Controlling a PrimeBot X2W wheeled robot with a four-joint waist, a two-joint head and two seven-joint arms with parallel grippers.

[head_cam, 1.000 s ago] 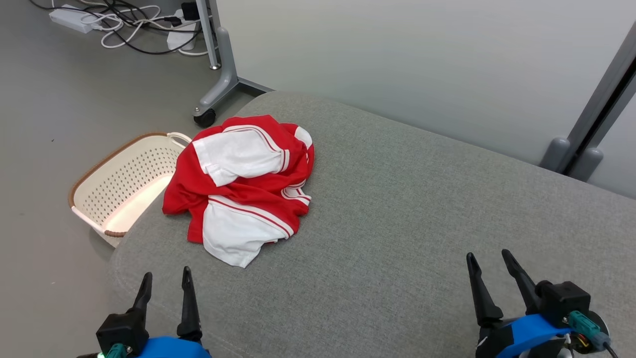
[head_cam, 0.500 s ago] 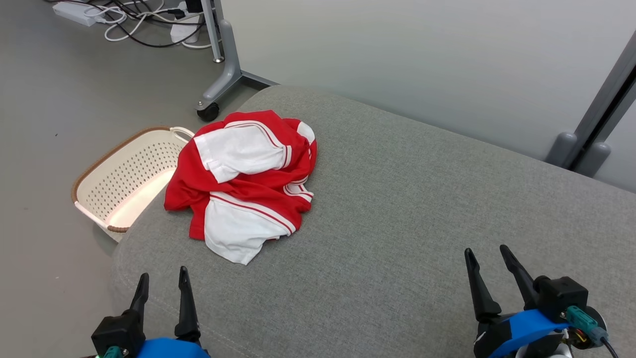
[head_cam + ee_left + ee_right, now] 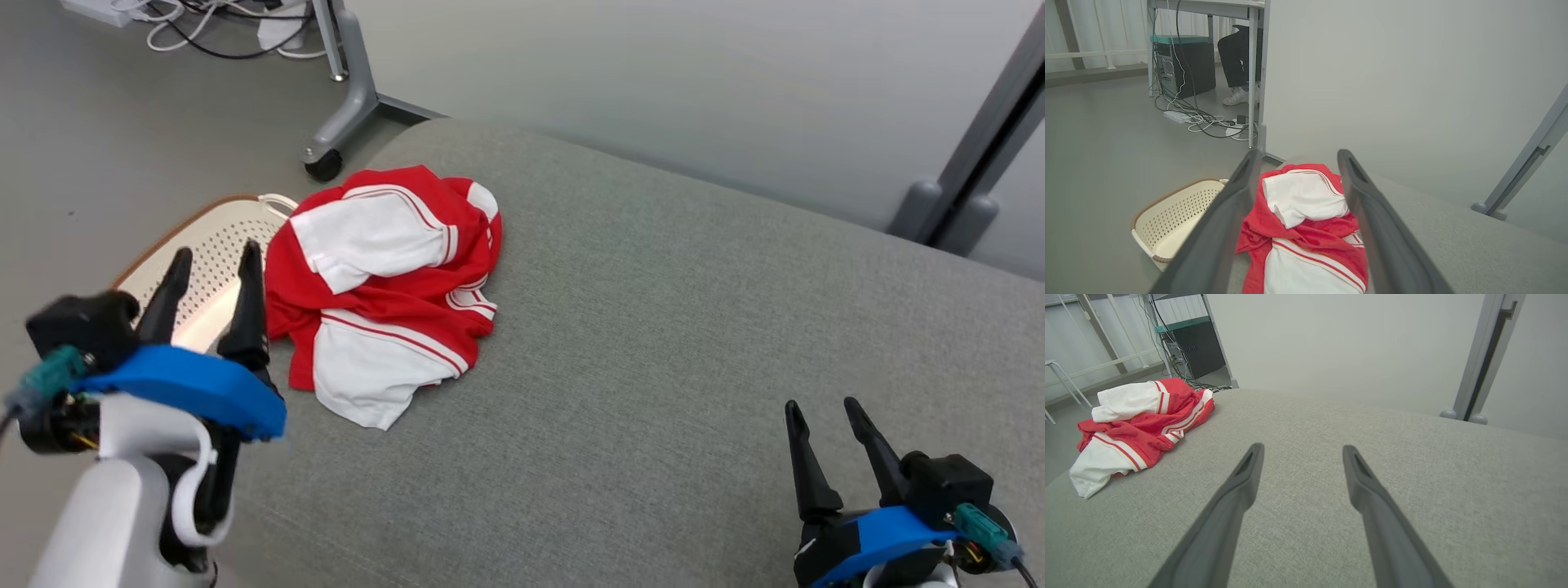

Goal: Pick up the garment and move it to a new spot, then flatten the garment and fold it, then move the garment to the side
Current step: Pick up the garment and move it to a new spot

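On the grey cushion (image 3: 653, 327), left end: the garment (image 3: 384, 286) lay crumpled in a red-and-white heap, close to the edge, above the basket (image 3: 1175, 214) on the floor.
My left claw (image 3: 216, 249): spread wide and empty; it hovered just beside the heap's left side, aimed at it, not touching the cloth.
My right claw (image 3: 820, 403): spread wide too, empty, low over bare cushion, well apart from the garment.
Done so far: nothing, as I judged it; the garment was not picked up, flattened or folded.
Step in hand: reaching for the first pick-up.
Left to do: grasp, carry to a new spot, flatten, fold, move aside.
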